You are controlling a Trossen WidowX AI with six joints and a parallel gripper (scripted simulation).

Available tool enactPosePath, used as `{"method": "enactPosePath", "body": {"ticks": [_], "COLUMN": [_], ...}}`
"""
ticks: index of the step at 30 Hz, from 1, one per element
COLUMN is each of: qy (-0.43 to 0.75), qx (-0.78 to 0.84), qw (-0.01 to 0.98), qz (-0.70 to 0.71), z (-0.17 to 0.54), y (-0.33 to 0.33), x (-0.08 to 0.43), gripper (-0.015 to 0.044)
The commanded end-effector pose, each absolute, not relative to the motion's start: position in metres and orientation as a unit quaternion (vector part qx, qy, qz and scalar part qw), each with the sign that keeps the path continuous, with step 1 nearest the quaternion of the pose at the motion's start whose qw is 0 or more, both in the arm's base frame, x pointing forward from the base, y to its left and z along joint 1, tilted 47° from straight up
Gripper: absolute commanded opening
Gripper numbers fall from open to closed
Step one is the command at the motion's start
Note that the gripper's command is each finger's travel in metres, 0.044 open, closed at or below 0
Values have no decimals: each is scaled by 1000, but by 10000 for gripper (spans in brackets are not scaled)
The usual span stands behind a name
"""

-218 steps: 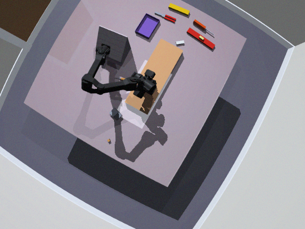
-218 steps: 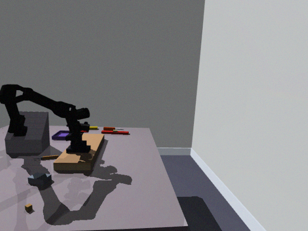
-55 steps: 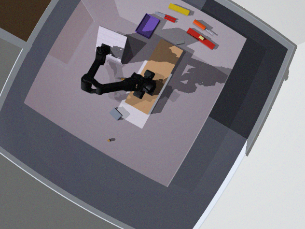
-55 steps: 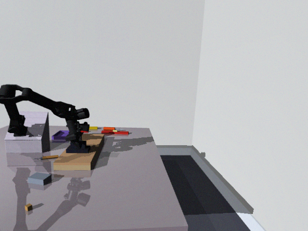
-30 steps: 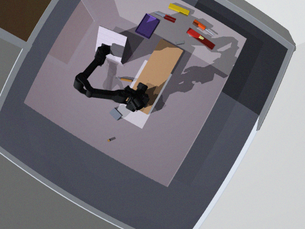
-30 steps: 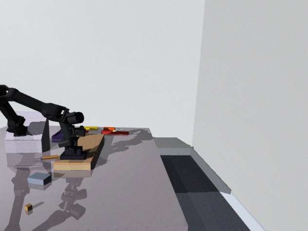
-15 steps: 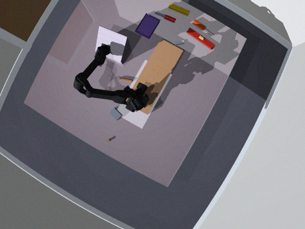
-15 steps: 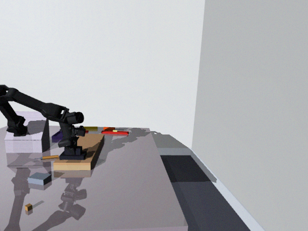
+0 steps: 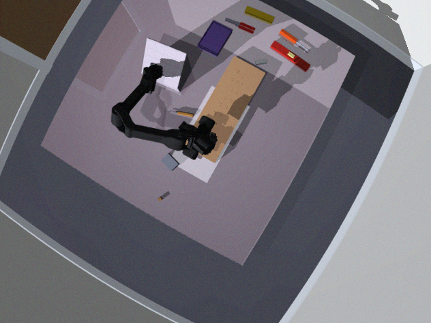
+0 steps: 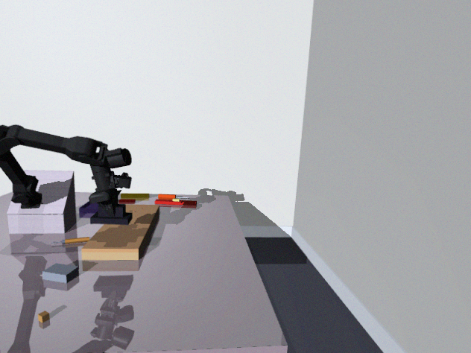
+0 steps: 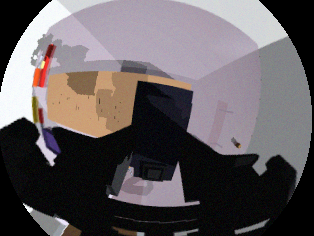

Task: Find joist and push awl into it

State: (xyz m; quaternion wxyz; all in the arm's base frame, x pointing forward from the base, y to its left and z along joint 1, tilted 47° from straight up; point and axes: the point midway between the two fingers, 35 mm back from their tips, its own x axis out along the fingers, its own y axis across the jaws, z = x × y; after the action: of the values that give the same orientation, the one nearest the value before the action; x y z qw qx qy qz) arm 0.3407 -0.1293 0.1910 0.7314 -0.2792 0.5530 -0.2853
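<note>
My gripper [image 10: 110,208] [image 11: 158,127] is shut on the dark stud finder [image 10: 111,218] [image 11: 164,107], which hangs flat and slightly above the near end of the tan floor panel [image 9: 254,74] [image 10: 114,242] [image 11: 100,130]. In the top view the arm hides the fingers and most of the stud finder. Several small dark marks dot the panel top. The purple tray [image 9: 215,37] [image 10: 87,210] [image 11: 51,141] is empty, beyond the panel's far end. An orange-handled tool [image 9: 184,113] [image 10: 76,240], which looks like the awl, lies beside the panel's left edge. The joist is hidden.
At the back lie a yellow bar [image 9: 259,14] [image 10: 135,196], a red-handled tool [image 9: 246,26], another orange-handled tool [image 9: 288,36] and a red level [image 9: 281,51]. A grey block [image 9: 170,161] [image 10: 60,271] and small wooden cube [image 9: 159,198] [image 10: 43,316] lie near the front. A white sloped box [image 9: 167,62] stands left.
</note>
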Motion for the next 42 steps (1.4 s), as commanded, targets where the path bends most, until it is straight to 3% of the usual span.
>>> {"method": "enactPosePath", "body": {"ticks": [1, 9, 25, 42], "qy": [542, 548, 594, 622], "qx": [-280, -288, -371, -458], "qw": [738, 738, 709, 628], "qz": [-289, -269, -83, 97], "z": [214, 205, 104, -9], "y": [-113, -101, 15, 138], "x": [340, 347, 386, 357], "gripper": [0, 0, 0, 0]}}
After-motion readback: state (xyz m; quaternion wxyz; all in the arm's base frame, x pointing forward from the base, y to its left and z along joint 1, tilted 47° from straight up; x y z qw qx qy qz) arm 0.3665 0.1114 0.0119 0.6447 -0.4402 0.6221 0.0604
